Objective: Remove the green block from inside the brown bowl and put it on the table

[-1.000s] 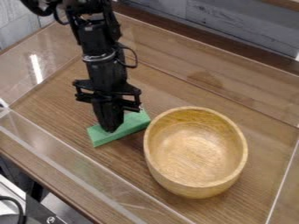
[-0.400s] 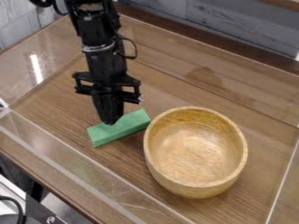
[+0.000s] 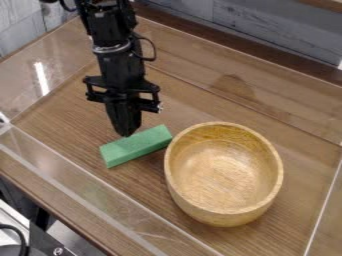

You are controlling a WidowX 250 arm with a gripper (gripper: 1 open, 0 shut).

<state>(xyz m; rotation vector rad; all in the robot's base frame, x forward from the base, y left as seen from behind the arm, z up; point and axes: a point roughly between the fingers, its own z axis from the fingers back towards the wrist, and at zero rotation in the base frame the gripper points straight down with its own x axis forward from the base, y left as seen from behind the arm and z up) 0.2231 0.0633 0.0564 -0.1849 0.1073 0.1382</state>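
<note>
The green block (image 3: 136, 145) lies flat on the table (image 3: 254, 100), just left of the brown bowl (image 3: 225, 171), which holds nothing. My gripper (image 3: 123, 126) hangs point-down right above the block's far end, its black fingers pressed together and holding nothing. A small gap shows between the fingertips and the block.
Low clear acrylic walls (image 3: 80, 190) border the table along the front and left. A grey wall panel (image 3: 267, 25) runs behind the far edge. Bare wood lies to the right of the arm and behind the bowl.
My gripper has risen off the green block and drifted slightly back, staying shut. The block stays on the table where it lay.
</note>
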